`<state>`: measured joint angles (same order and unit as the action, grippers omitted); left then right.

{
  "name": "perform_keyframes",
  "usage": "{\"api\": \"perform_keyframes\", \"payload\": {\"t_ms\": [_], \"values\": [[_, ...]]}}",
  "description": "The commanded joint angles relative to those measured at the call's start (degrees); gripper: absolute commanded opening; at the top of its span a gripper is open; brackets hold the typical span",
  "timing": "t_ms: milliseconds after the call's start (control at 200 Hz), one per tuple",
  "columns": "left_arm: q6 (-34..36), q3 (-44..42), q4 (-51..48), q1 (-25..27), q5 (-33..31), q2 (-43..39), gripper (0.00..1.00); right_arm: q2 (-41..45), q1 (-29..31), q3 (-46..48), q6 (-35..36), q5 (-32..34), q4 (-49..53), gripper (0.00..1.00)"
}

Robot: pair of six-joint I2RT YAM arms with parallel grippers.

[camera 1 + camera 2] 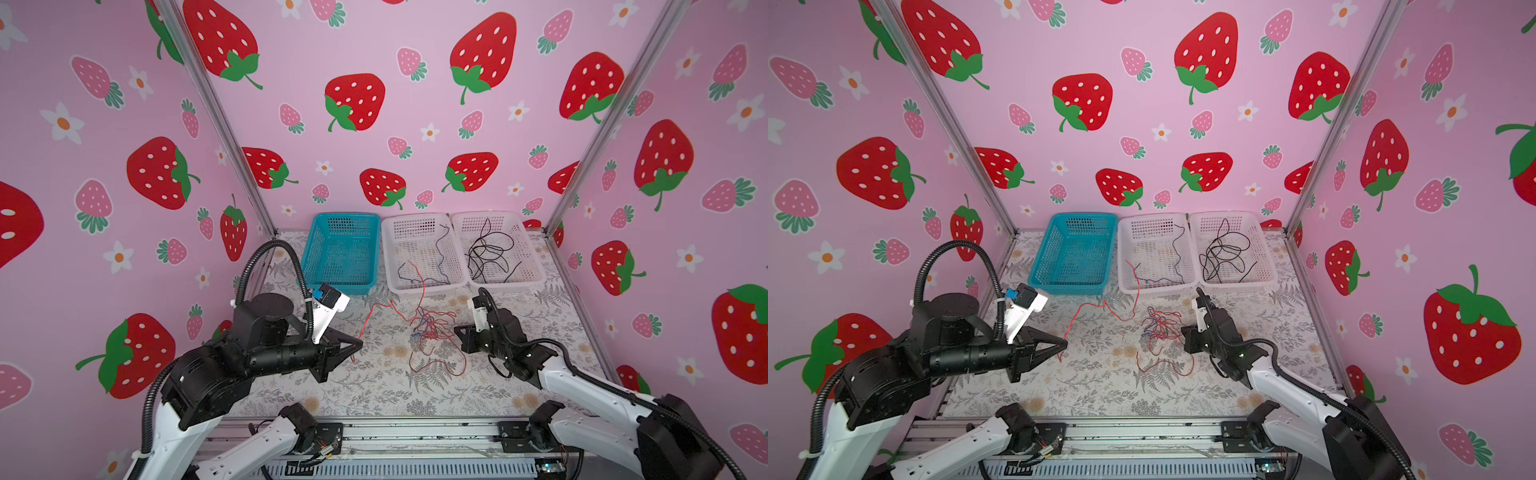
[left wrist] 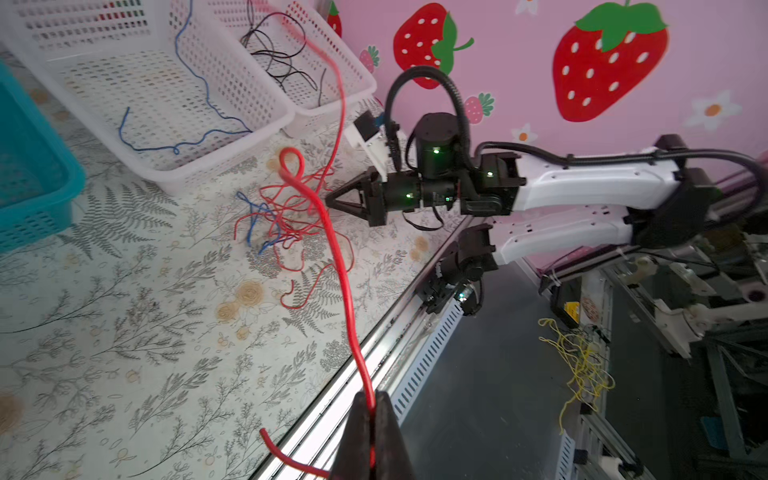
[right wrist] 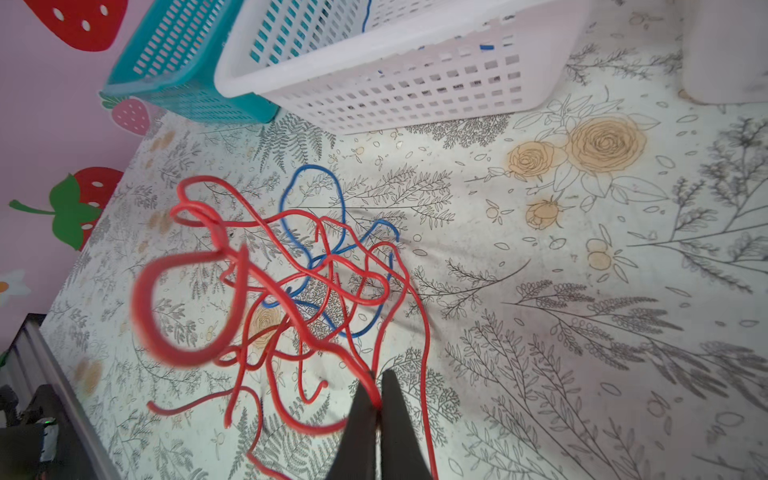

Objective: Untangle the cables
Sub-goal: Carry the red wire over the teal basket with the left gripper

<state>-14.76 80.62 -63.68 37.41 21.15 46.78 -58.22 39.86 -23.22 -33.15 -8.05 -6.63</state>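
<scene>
Loose tangle of red and blue cables [image 1: 430, 328] lying mid-table on the flowered tablecloth [image 1: 374, 386], just in front of the middle white basket [image 1: 415, 218] and between the 2 claws. Strands looped over and through one another, mostly red.

1 long red cable [image 2: 338, 266] hanging from the left claw, clear of the heap, raised off the cloth, with a small loop partway along. Far stretch rising near the front of the middle white basket; contact with it impossible to tell. On that red cable, left claw [image 2: 372, 409] pinched fully together, a short curled tail poking out past the fingertips.

At the heap's right edge, right claw [image 3: 377, 395] likewise squeezed tight, gripping a red strand [image 3: 332, 347]. Not the same cable as in the left claw.

Behind the heap, a row of 3 baskets along the back:
- At left, teal basket [image 1: 347, 216].
- In the middle white basket, 1 blue cable [image 2: 206, 89] snaking across the floor.
- At right, right white basket [image 1: 486, 214] holding black cables [image 1: 484, 248] in loose coils.

Pink strawberry-print walls [image 1: 291, 62] on 3 sides.
</scene>
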Motion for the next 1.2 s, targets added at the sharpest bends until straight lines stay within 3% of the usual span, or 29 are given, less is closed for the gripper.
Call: {"api": "perform_keyframes", "payload": {"t_ms": [0,195,575,955,1196], "values": [[1.8,1.7,3.4,-2.9,-7.2,3.1,0.0,4.3,0.1,2.1,0.9,-1.7,-0.9,0.0],[1.1,0.1,10.4,-14.6,-2.9,8.3,0.0,9.8,0.1,4.2,2.7,-3.1,-1.8,0.0],[-4.8,-3.9,25.2,-27.8,-9.2,19.8,0.0,15.6,0.2,8.0,4.4,-7.2,-6.6,0.0],[-6.1,-1.4,32.8,-30.8,-15.0,37.0,0.0,17.8,0.4,8.0,4.4,-8.4,-6.3,0.0],[-6.3,1.2,33.4,-31.4,-14.9,45.4,0.0,19.1,0.4,8.3,4.2,-9.0,-6.6,0.0]]}}
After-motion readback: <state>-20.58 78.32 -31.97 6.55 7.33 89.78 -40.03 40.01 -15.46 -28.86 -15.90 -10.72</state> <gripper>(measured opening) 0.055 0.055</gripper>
